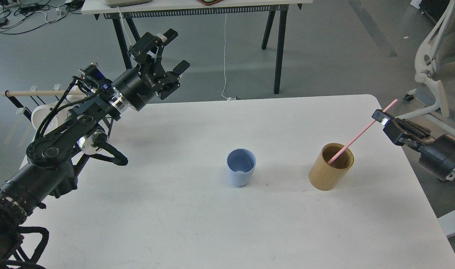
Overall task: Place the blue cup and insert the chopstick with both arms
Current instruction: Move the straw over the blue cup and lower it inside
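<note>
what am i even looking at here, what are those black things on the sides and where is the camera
This single picture is taken from a robot's own head, looking down at a white table. The black things are its two arms. The left gripper is raised over the table's far left, jaws open, holding nothing. The right gripper pinches a thin pink chopstick whose lower end sits inside a tan wooden holder. A light-blue cup stands upright and empty near the middle. Behind the left arm is a rack with white mugs.

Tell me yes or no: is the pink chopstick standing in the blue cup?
No, the chopstick has its lower end inside the tan holder, while the blue cup stands empty to its left.
</note>
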